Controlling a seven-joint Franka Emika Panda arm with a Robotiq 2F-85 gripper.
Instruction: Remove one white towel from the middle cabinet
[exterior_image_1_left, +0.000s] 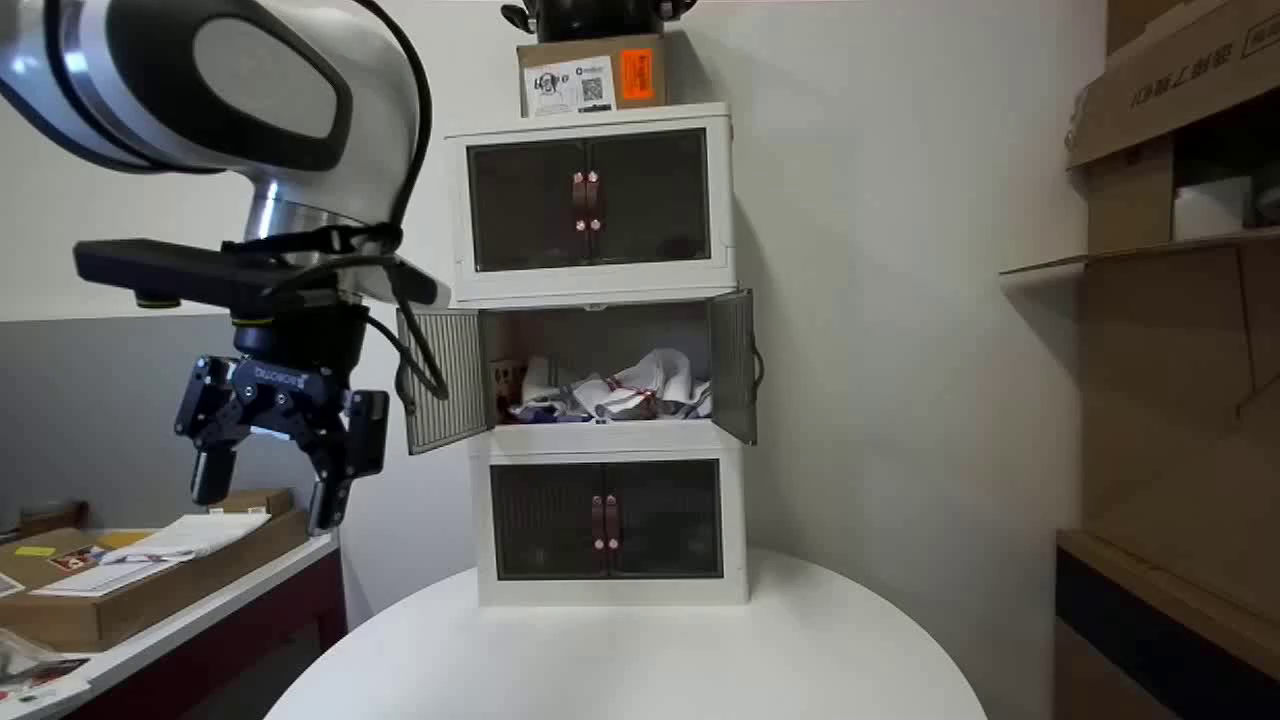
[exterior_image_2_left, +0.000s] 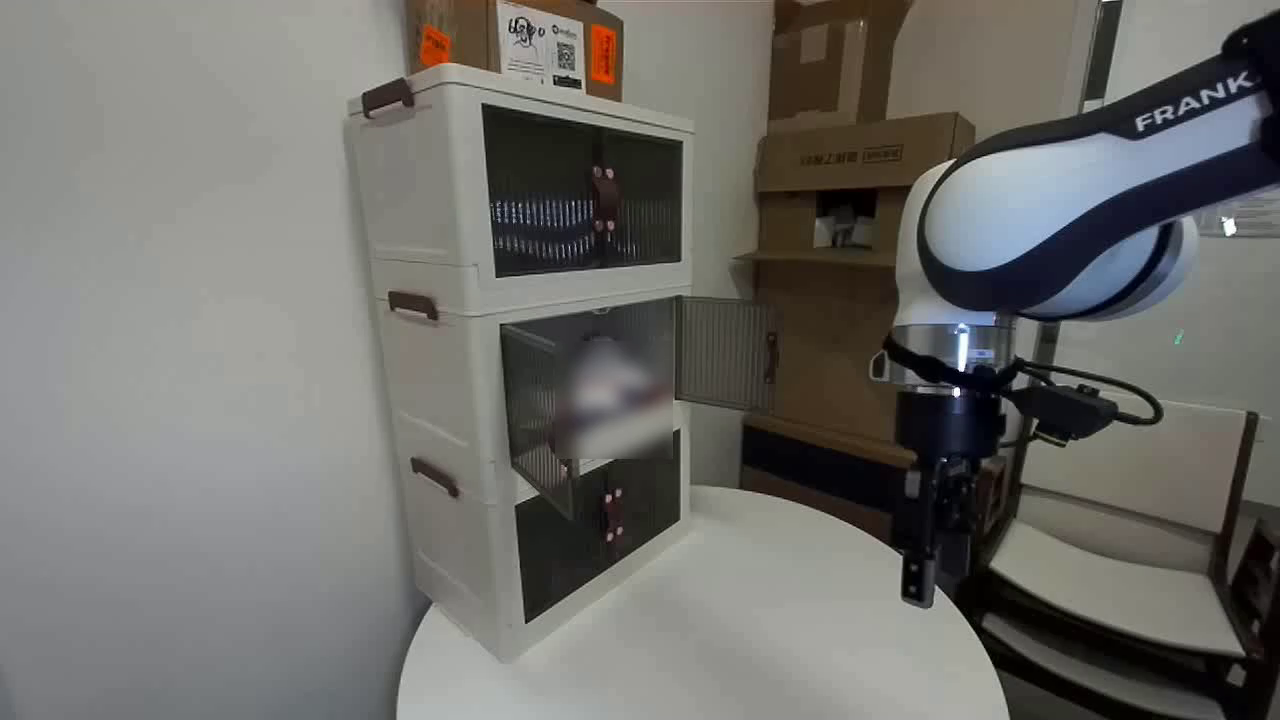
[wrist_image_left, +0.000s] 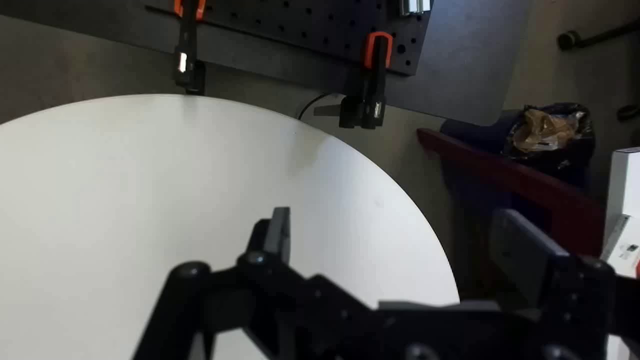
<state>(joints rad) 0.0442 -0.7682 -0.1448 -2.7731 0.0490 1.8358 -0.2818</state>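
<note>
White towels (exterior_image_1_left: 655, 385) with some red and grey lines lie bunched in the open middle cabinet (exterior_image_1_left: 606, 436) in an exterior view. How many towels there are cannot be told. In an exterior view the middle cabinet (exterior_image_2_left: 432, 385) shows from its side and its contents (exterior_image_2_left: 612, 385) are blurred. Both its doors (exterior_image_1_left: 446, 380) (exterior_image_1_left: 732, 365) stand open. My gripper (exterior_image_1_left: 268, 500) points down, open and empty, well apart from the cabinet. It also shows above the round table's edge in an exterior view (exterior_image_2_left: 932, 575). In the wrist view the gripper (wrist_image_left: 395, 227) has its fingers wide apart; no towel shows there.
The cabinet stack stands on a white round table (exterior_image_1_left: 640, 660). The top doors (exterior_image_1_left: 588, 200) and bottom doors (exterior_image_1_left: 606, 520) are shut. A cardboard box (exterior_image_1_left: 590, 75) sits on top. Large cartons (exterior_image_1_left: 1160, 350) and a chair (exterior_image_2_left: 1120, 580) stand around. Clamps (wrist_image_left: 375, 95) show beyond the table.
</note>
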